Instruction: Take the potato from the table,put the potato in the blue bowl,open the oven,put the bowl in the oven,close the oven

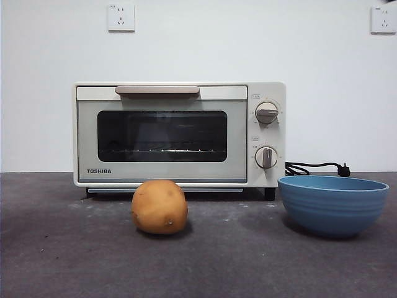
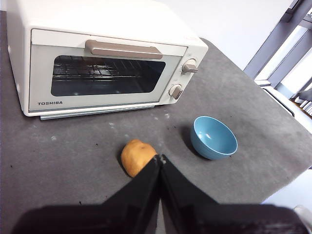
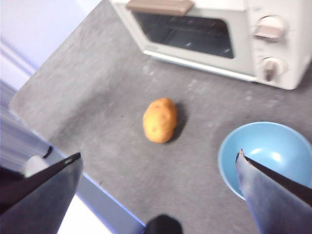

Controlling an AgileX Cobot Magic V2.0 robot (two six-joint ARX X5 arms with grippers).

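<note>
- Table [image 1: 56, 261]: dark grey, matte. Everything stands on it; nothing is lifted yet.
- Oven [image 1: 180, 133]: cream, door shut, at the back. You could drag it forward if you pull the handle [image 1: 157, 90] at an angle instead of swinging the door down.
- Bowl [image 1: 332, 203]: blue, empty, in front of the oven's knob end. It is light, so a potato dropped from height may tip or slide it.
- Potato [image 1: 159, 207]: on the table before the door, well apart from the bowl. Round and smooth, so an off-centre pinch may send it rolling.
- Left gripper [image 2: 160, 158]: jaws pressed together, tips above the potato. You must spread them first.
- Right gripper [image 3: 158, 161]: jaws spread wide, holding nothing, high above potato and bowl.
</note>
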